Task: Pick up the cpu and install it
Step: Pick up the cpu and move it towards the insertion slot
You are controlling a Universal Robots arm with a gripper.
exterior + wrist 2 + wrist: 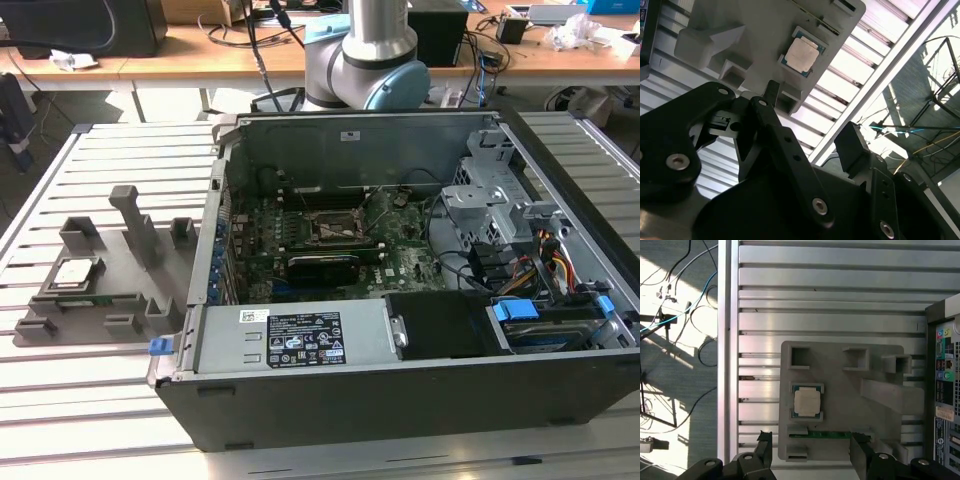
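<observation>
Grey plastic tray (130, 288) sits at the exterior view's left on the slatted table (100, 400), with the cpu (75, 272) flat in its pocket. Open computer case (400, 400) stands beside it on the right. In the first wrist view the gripper (811, 452) is over the tray edge, spread wide, empty, clear of the cpu (807, 402).

Silver-grey tubular arm (378, 30), pale blue joint cap (398, 88), black pincer (811, 452) linkage, silver screws (678, 161)

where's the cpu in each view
Exterior view: cpu at the exterior view's left, in the grey tray beside the computer case.
First wrist view: cpu in the tray's square pocket.
Second wrist view: cpu in the same pocket.
Shared landmark: the grey tray.
</observation>
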